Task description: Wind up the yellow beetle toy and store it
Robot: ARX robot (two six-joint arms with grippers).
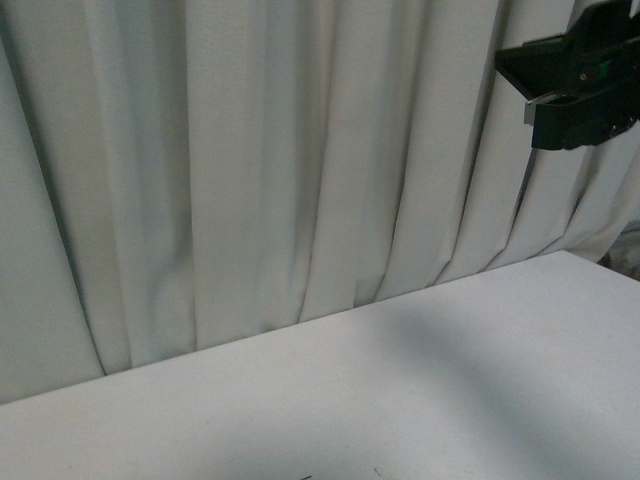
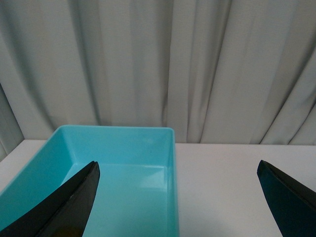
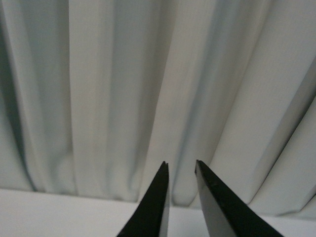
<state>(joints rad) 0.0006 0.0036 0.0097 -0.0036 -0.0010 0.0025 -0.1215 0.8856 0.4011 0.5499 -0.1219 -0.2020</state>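
White bench [image 1: 420, 400], flat and matte, crossed by soft shadow, its back edge running along the foot of a pale grey curtain [image 1: 250, 150]. Curtain hung in deep vertical folds, filling the background of all three views. Right-hand end of the bench's back edge in sight in the front view, with something dark and blurred just past it.

Counted: one bench, one curtain, one bin, two claws, four black fingers.

One turquoise bin [image 2: 118, 130], rectangular and open-topped, standing on the bench near the back edge, one short wall turned toward the curtain. Smooth floor and inner walls in view, the near part cut off by the frame and by a finger.

Seen only in the left wrist view, the left claw [image 2: 177, 170]: spread wide, one finger [image 2: 74, 197] over the bin, the other finger [image 2: 289, 197] over bare bench beside it, gripping nothing.

Seen in the right wrist view, the right claw [image 3: 181, 165]: fingers slightly open, a clear gap between the tips, nothing in it, aimed at the curtain above the back edge. High at the upper right of the front view, the right arm [image 1: 585, 90], well above the bench, dark against the folds.

As for the yellow beetle toy: in none of the three views, so cannot tell its place.
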